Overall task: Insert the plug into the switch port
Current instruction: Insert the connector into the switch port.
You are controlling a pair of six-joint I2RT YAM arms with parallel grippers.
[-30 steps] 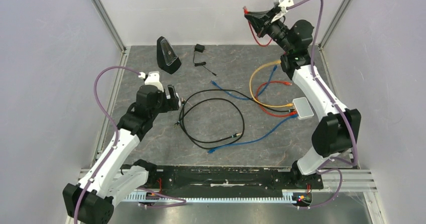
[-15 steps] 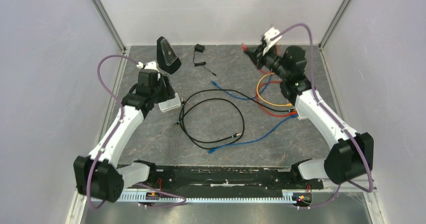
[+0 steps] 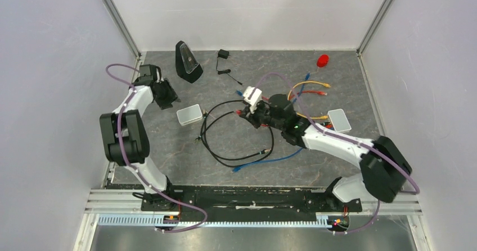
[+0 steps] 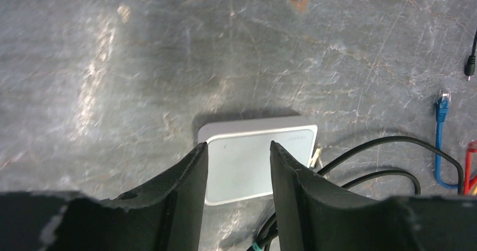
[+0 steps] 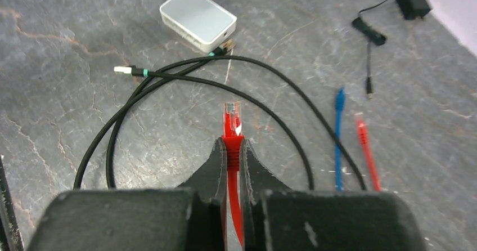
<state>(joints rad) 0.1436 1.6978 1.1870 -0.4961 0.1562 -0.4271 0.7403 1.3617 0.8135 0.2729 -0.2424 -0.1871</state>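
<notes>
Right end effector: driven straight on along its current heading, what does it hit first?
Probably the left arm, beyond the red plug that the right end effector grips. The pale switch box lies nearer, left of that line. Height is unclear.

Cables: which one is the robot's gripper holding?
The red cable pinched in the right gripper, its clear plug sticking out ahead. The black loop, blue cable and other red cable lie loose on the table.

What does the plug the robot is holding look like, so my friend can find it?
Look at the middle of the grey table, above the black cable loop. The right hand pinches a red plug with a clear tip. The other red plug lies loose beside a blue one.
</notes>
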